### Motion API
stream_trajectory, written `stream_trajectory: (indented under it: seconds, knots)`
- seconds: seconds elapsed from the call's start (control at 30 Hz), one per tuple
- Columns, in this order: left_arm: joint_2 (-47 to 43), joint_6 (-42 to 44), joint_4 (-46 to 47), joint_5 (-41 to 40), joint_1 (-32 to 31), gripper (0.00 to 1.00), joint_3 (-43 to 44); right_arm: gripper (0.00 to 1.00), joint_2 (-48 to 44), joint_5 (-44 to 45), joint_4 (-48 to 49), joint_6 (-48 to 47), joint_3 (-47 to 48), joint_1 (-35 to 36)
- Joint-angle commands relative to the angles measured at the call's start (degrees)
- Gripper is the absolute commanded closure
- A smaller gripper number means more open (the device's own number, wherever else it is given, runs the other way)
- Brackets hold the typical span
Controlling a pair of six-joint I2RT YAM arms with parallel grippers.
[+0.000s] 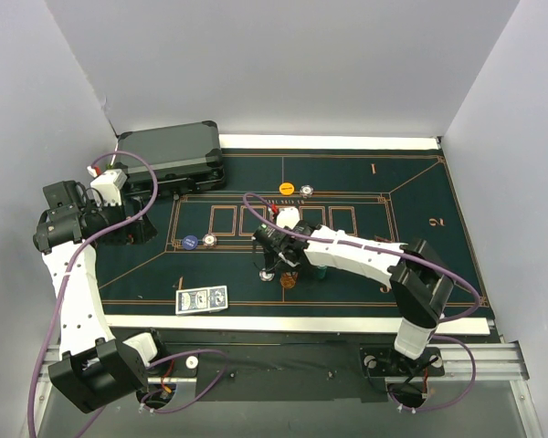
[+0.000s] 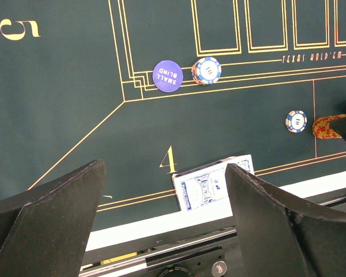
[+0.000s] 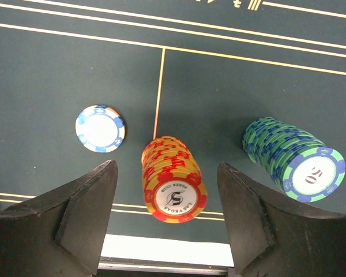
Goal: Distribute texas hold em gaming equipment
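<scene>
The red-and-yellow chip stack (image 3: 174, 179) stands on the green mat (image 3: 57, 75) near its front edge, on a printed gold line. The right hand (image 3: 167, 168) is lowered over this stack with one finger on each side. The jaws are partly open, a gap shows on both sides, and nothing is gripped.

A teal chip stack (image 3: 294, 156) leans just to the right of the stack, outside the fingers. A single blue-and-white chip (image 3: 100, 127) lies flat to its left.

Two boxed packs of playing cards (image 2: 210, 183) lie side by side at the near edge of the mat, beside the printed "4". Farther in, a purple "SMALL BLIND" disc (image 2: 168, 75) lies close to a striped chip (image 2: 206, 70).

The left hand (image 2: 166, 167) hangs above the left part of the mat. Its jaws are fully apart and empty.

A dark grey case (image 1: 173, 157) lies closed at the far left corner of the desk (image 1: 329, 141).
</scene>
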Motion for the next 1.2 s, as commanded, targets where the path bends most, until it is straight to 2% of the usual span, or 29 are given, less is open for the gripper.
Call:
stream_trajectory:
  seconds: [0.0,0.7,1.17]
  knots:
    - [-0.2,1.3,-0.1,0.6,0.6,0.04,1.7,0.36,0.4,0.1,-0.3,0.4,-1.4,-1.0]
    - [-0.4,1.4,-0.2,0.6,0.9,0.04,1.5,0.46,0.5,-1.2,1.4,0.7,-3.7,-1.4]
    - [-0.5,2.0,-0.2,0.3,1.2,0.04,1.1,0.57,0.2,-1.5,1.9,1.1,-4.2,-1.5]
